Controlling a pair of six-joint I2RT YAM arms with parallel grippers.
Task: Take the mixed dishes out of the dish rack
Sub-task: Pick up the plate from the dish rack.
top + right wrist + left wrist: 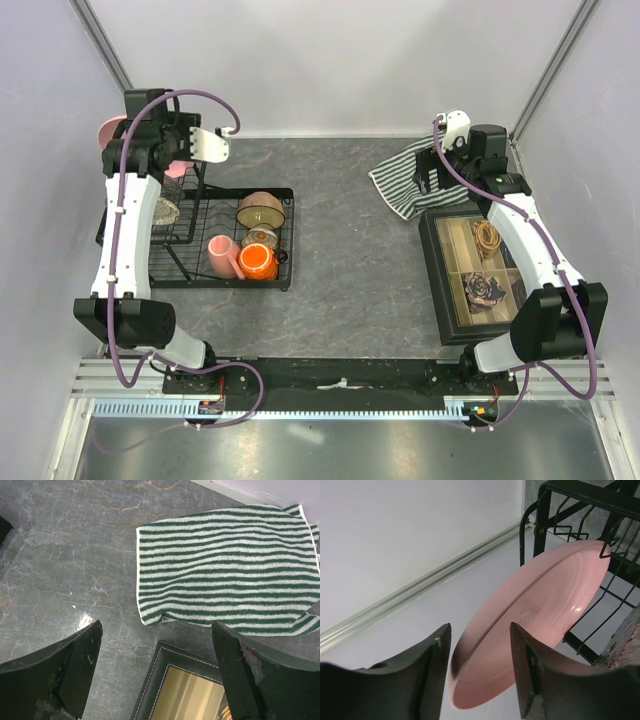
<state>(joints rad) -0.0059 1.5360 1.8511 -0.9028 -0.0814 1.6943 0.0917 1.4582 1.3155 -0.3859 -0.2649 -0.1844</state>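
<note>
The black wire dish rack [190, 272] stands at the left. A pink plate [545, 595] leans on edge in its taller section [580, 495], with a patterned oval dish [165, 211] beside it. My left gripper [480, 645] straddles the plate's upper rim, and a gap still shows on each side of the rim. In the tray section lie a tan-brown bowl [262, 208], a small floral bowl [262, 238], an orange mug [257, 261] and a pink mug [221, 256]. My right gripper [156, 645] hangs wide open and empty at the far right.
A green-and-white striped towel [225, 565] lies at the back right. A dark compartmented box [475, 275] sits under the right arm, its corner [165, 690] below the right fingers. Grey walls close in on the left, back and right.
</note>
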